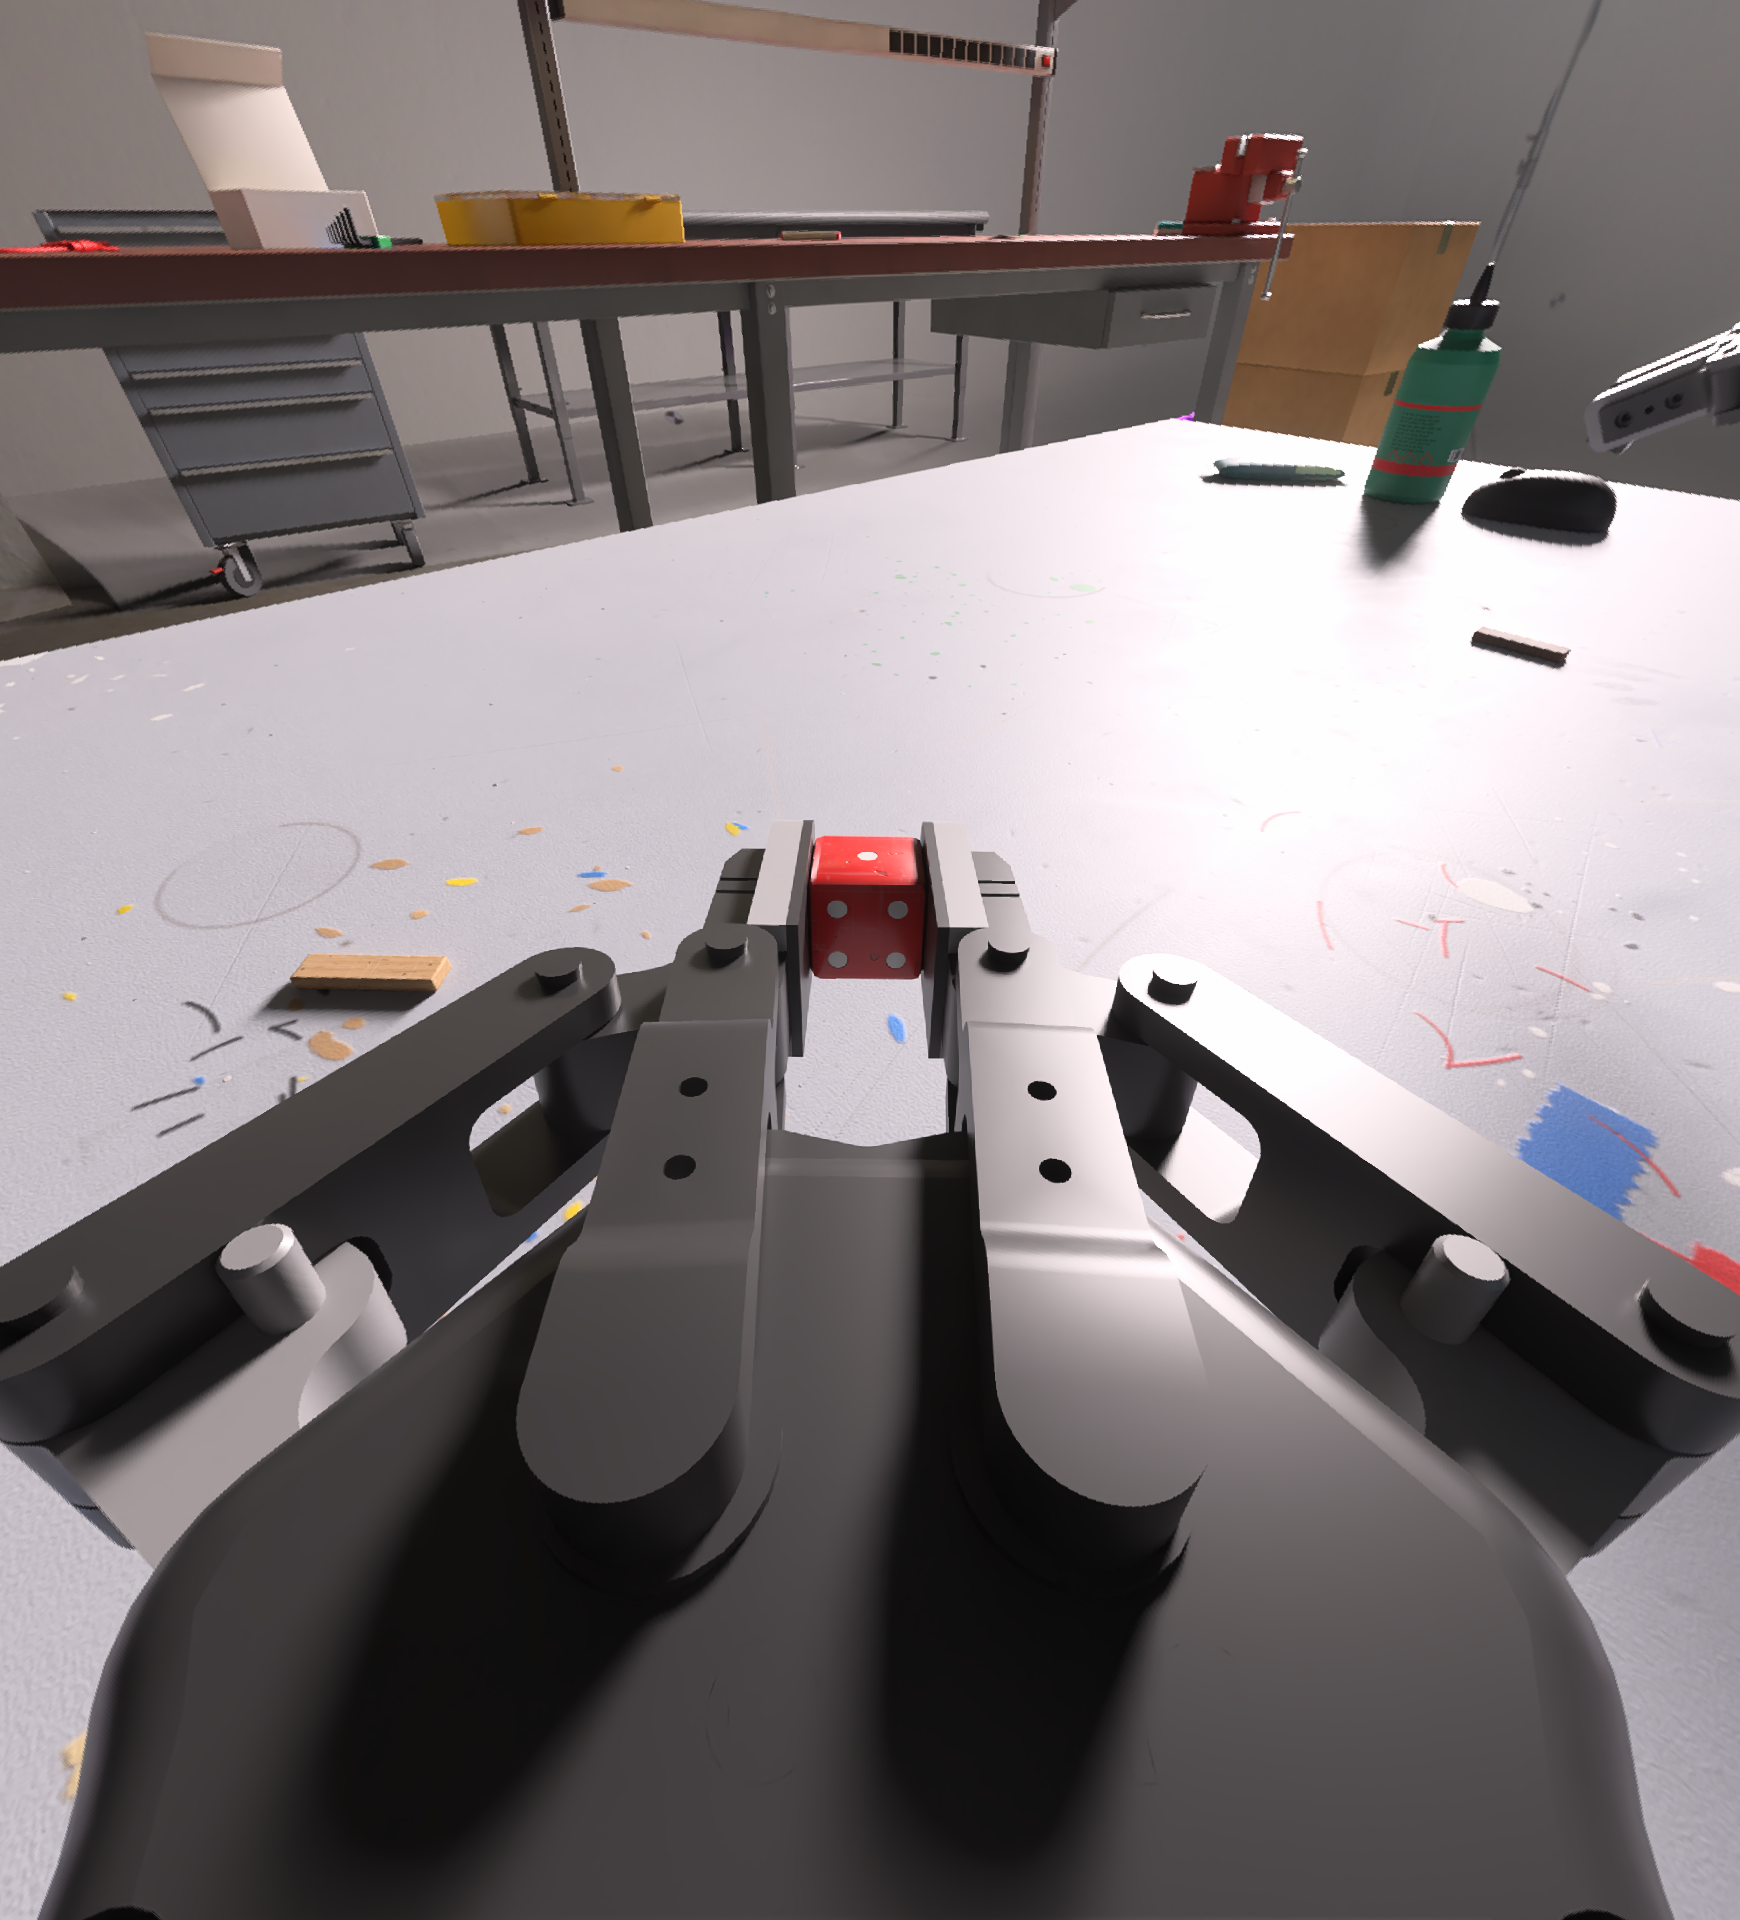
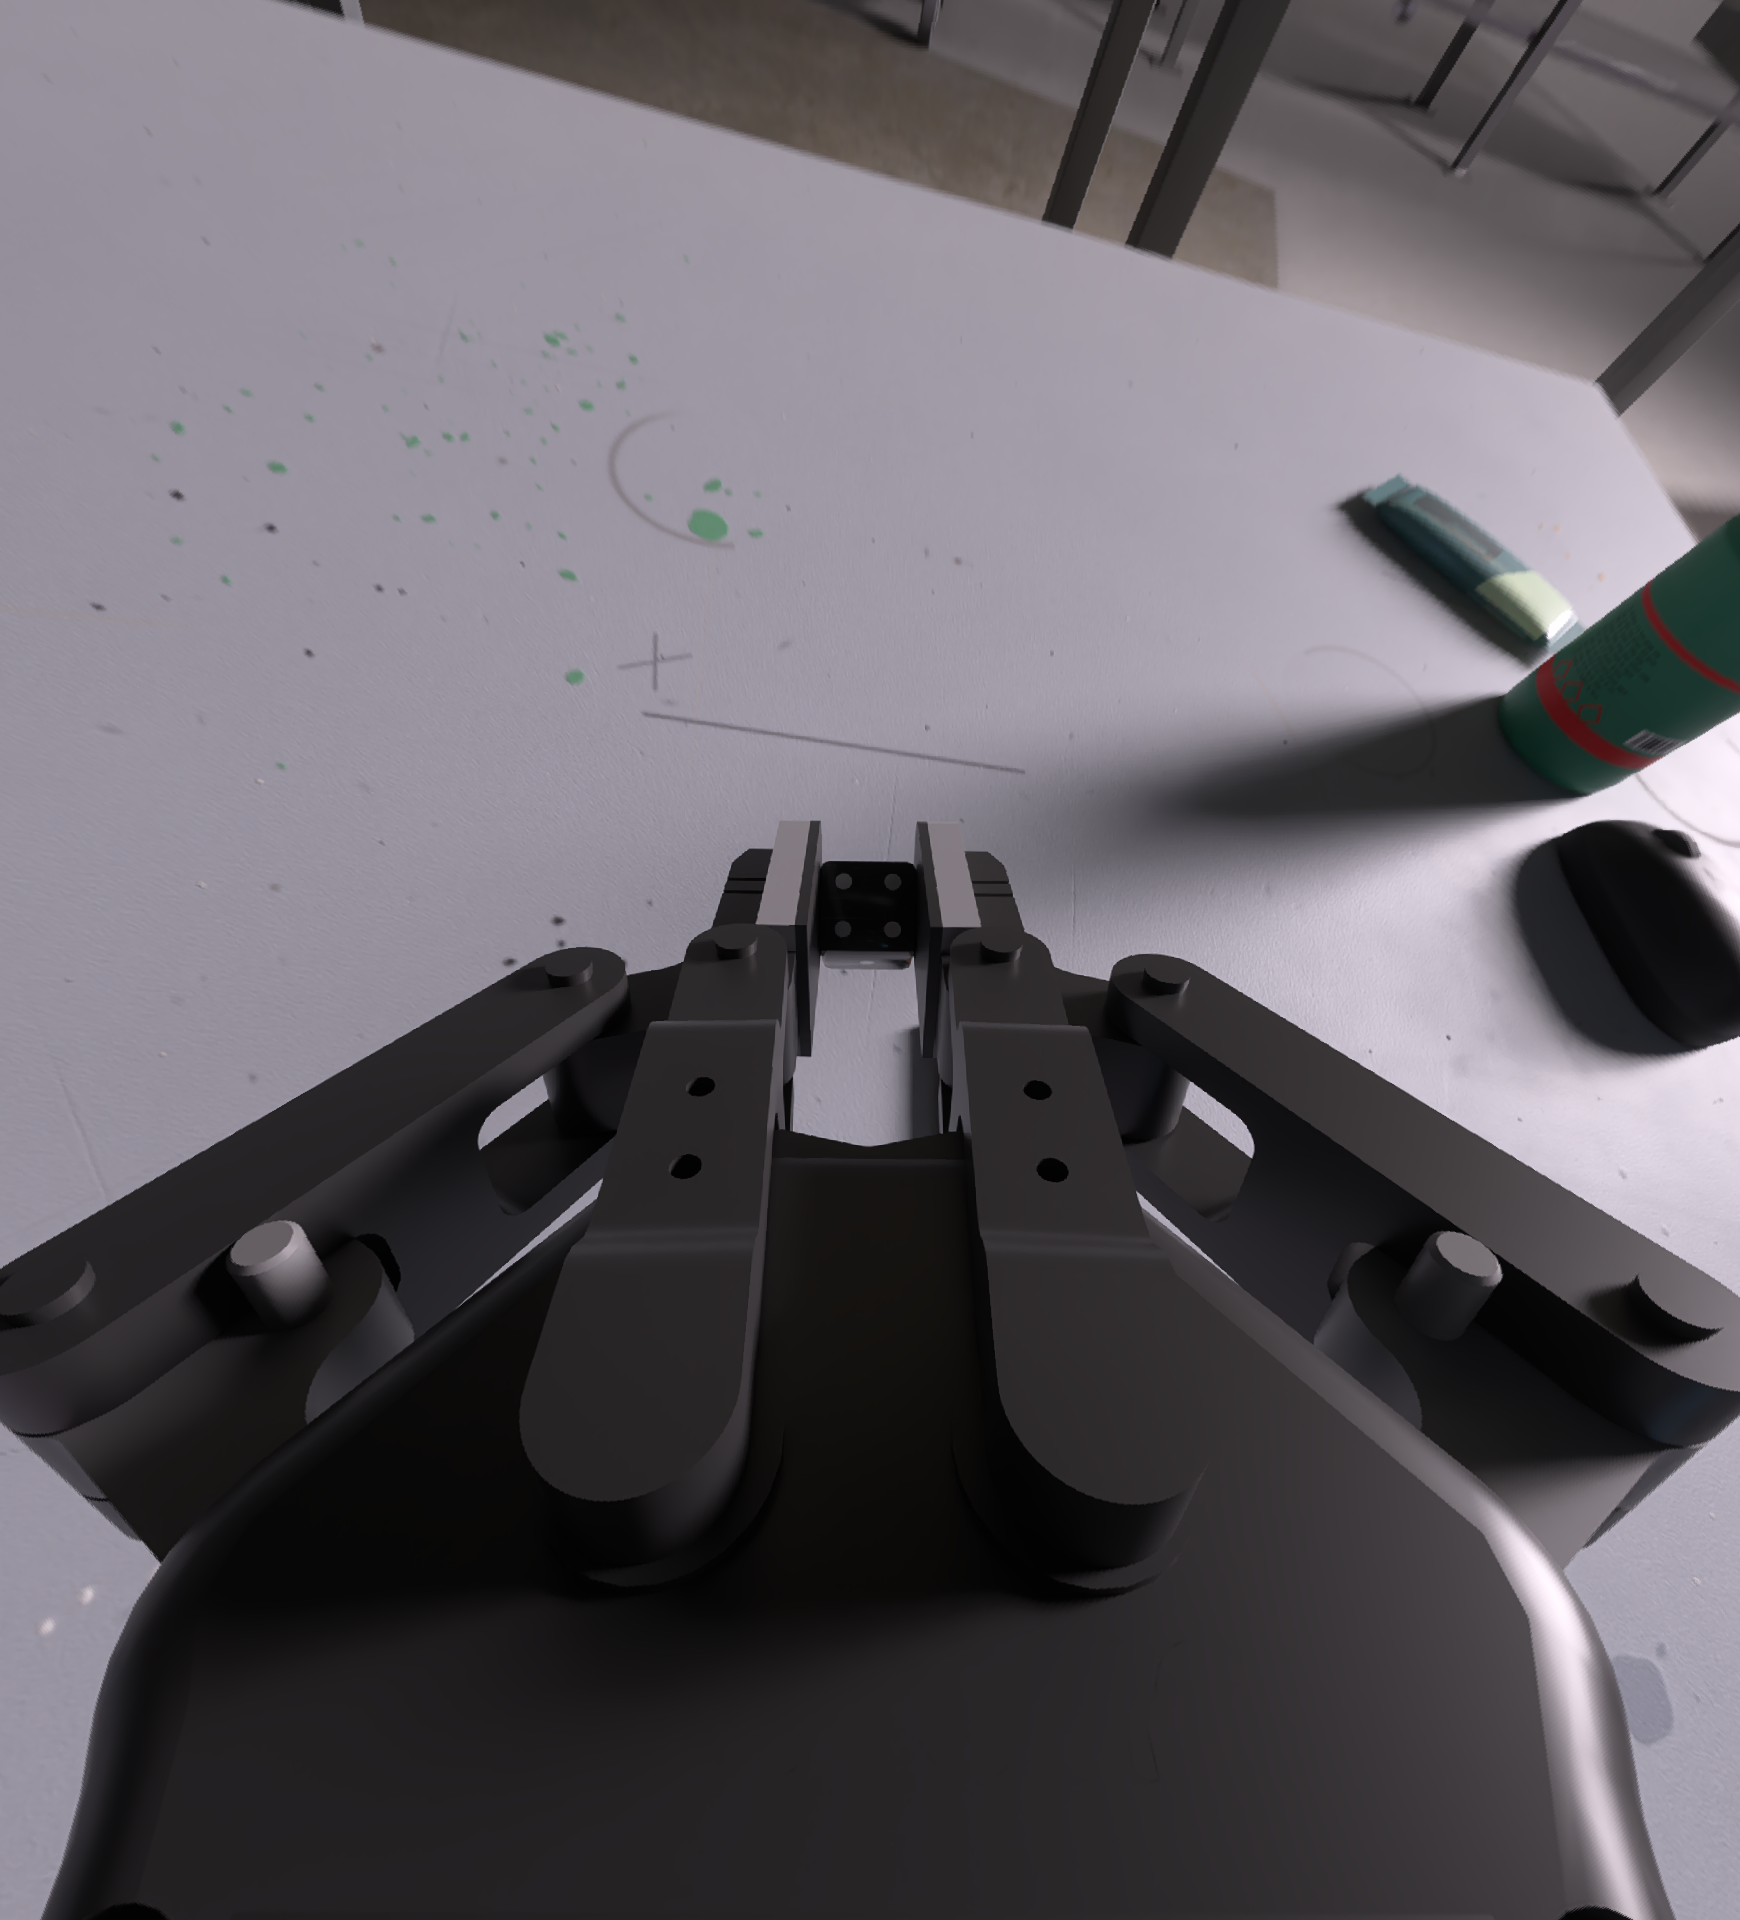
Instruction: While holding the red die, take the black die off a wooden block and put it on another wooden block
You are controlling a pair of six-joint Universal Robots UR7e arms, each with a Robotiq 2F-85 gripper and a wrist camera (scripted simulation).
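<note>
My left gripper (image 1: pixel 866 883) is shut on the red die (image 1: pixel 864 906) and holds it above the white table. A light wooden block (image 1: pixel 370 975) lies flat on the table to its left. A second, darker wooden block (image 1: pixel 1519 645) lies far off to the right. My right gripper (image 2: pixel 867 883) is shut on the black die (image 2: pixel 867 906) and holds it above the table; no wooden block shows in the right wrist view. Part of the right gripper also shows at the right edge of the left wrist view (image 1: pixel 1718 384).
A green bottle (image 2: pixel 1676 655) stands at the right, with a black computer mouse (image 2: pixel 1645 930) in front of it and a teal marker (image 2: pixel 1458 566) behind. The table's far edge (image 2: pixel 1261 301) is close beyond. A workbench (image 1: pixel 585 260) stands off the table.
</note>
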